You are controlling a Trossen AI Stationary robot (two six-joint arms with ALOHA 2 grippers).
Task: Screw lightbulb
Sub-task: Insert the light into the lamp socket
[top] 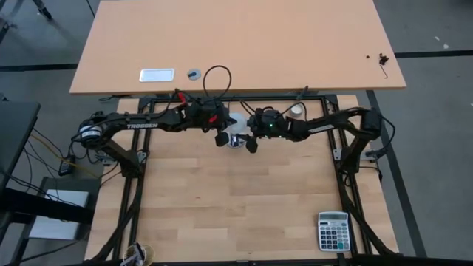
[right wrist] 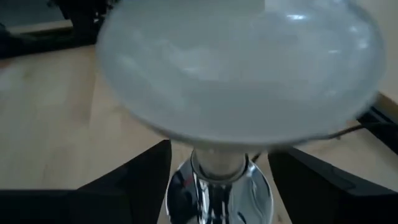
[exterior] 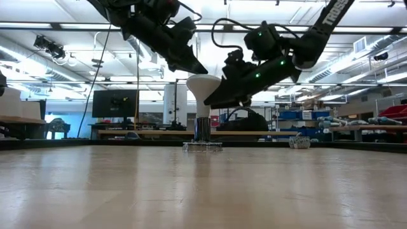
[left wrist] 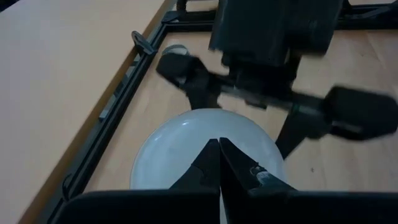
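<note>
Lightbulb (exterior: 203, 87) upright in chrome socket (exterior: 203, 129), mid-table. Right gripper (right wrist: 217, 171) beside its neck, jaws apart, likely re-gripping for another turn. Left gripper (left wrist: 219, 163) above lightbulb's head, jaws together, perhaps steadying.

I see bright ceiling lights (exterior: 57, 25) shining far behind the desk (exterior: 203, 191). Up close, the lightbulb (right wrist: 239, 68) looks big, fuzzy and shiny. The arm ahead of my left camera is blurry.

A calculator (top: 333, 230) lies near the table's (top: 222, 214) corner; a cream puck (top: 295, 109) sits well apart
</note>
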